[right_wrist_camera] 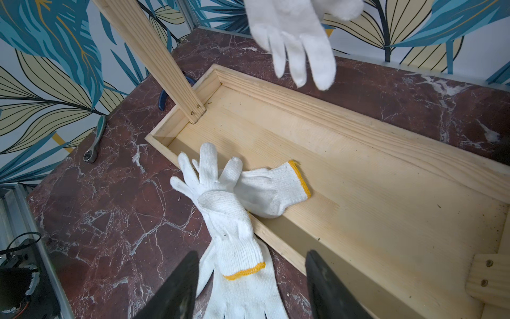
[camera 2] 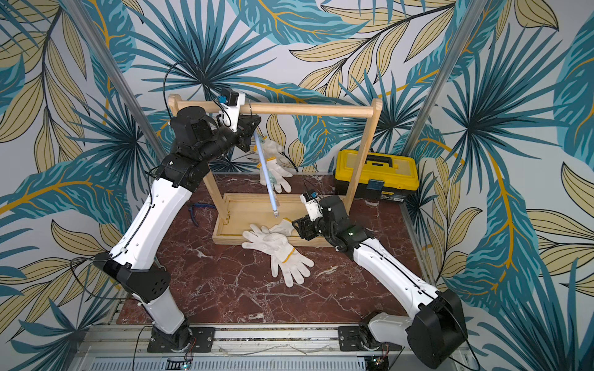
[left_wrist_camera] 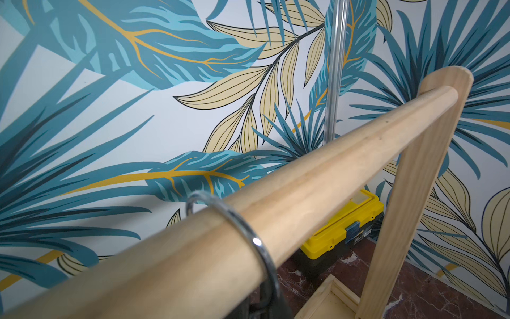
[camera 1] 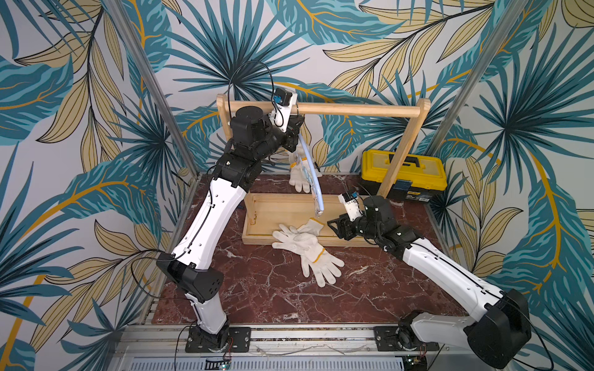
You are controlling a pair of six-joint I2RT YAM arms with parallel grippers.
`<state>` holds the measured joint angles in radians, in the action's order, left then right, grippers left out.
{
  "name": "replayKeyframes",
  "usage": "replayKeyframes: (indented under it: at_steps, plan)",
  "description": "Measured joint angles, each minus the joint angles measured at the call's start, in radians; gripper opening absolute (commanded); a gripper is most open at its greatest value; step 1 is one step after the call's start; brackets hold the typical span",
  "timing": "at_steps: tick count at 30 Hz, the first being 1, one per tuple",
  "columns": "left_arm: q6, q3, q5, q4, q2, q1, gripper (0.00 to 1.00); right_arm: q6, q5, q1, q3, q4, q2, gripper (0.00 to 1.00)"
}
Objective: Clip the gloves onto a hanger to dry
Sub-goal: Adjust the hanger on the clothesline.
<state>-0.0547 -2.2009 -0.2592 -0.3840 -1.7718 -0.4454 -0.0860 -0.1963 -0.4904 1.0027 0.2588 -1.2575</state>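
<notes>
- Top views both show the wooden rack [camera 1: 353,111] at 12 o'clock on the marble table [camera 1: 263,298], with its tray base reaching toward the centre.
- The hanger [camera 2: 266,180] dangles steeply from the rail, its lower end pointing to 6 o'clock, with two gloves [camera 2: 278,168] clipped to it.
- Three loose gloves [camera 1: 303,242] overlap near the table's centre. One lies inside the tray and the others lap across its front lip and the marble.
- The right gripper [right_wrist_camera: 251,255] hovers at the pile's 3 o'clock, jaws wide apart and empty, with a yellow cuff under the gap.
- The left gripper [camera 1: 294,130] is closed, apparently on the hanger's top just under the hook [left_wrist_camera: 242,221].
- The step in hand is probably fetching the next glove. It would go best by pinching only that uppermost cuff and lifting one glove free while the left arm steadies the hanger.
</notes>
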Motion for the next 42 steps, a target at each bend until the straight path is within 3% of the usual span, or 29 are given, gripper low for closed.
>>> replayKeyframes:
  at_steps: [20,26,29,33,36,42]
  plan:
    - [-0.007,-0.09,0.032,-0.019,-0.07,-0.095,0.01,-0.001,0.024,0.004,-0.05,0.016,0.084,0.62]
    - [-0.008,-0.093,0.031,-0.016,-0.077,-0.099,0.17,-0.004,0.025,0.004,-0.051,0.021,0.084,0.62]
    - [-0.021,-0.092,0.031,-0.016,-0.076,-0.101,0.3,-0.004,0.027,0.004,-0.051,0.025,0.084,0.63]
    - [-0.032,-0.074,0.035,-0.015,-0.061,-0.103,0.56,-0.005,0.028,0.004,-0.051,0.027,0.084,0.65]
    - [-0.045,-0.043,0.044,-0.017,-0.034,-0.104,0.63,-0.005,0.028,0.004,-0.051,0.028,0.084,0.67]
    - [-0.066,0.033,0.073,-0.017,0.056,-0.104,0.65,-0.004,0.028,0.004,-0.051,0.031,0.081,0.67]
